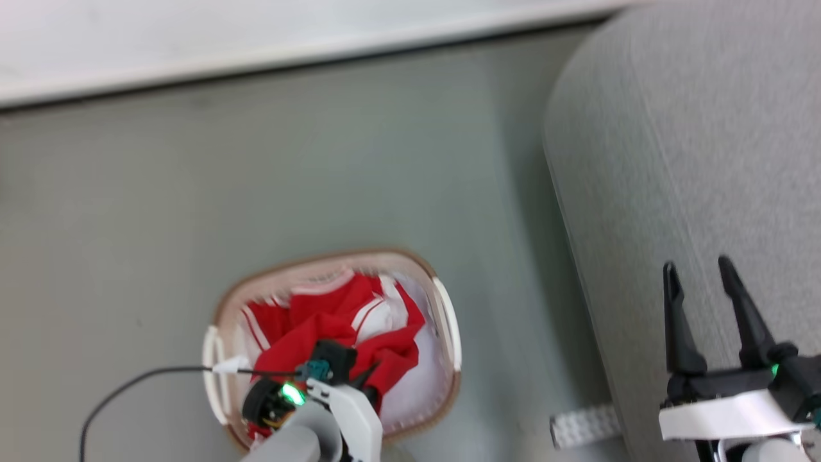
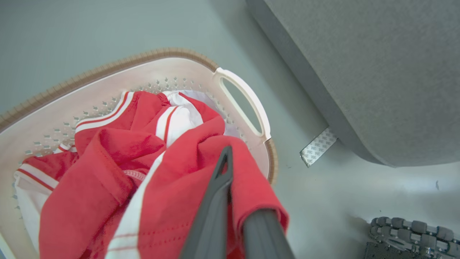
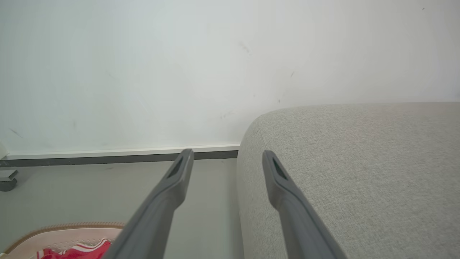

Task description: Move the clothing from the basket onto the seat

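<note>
Closest in, the left tool (image 2: 233,160) is clamped shut on a fold of the clothing (image 2: 118,144), with red cloth draped over one dark finger. Largest of all is the seat (image 1: 693,128), grey and padded, standing on the floor (image 1: 321,160) near the basket (image 1: 450,321), on its right with a strip of floor between them. The part of the seat in view carries no garment. All the clothing I can see sits heaped in the basket, red with white stripes. Over the seat's edge the right tool (image 1: 698,266) hovers with jaws spread wide, holding nothing. By my reading the task is barely begun: a first grasp is made, while the lift, the carry across and the drop onto the seat are all left, likely more than once.
</note>
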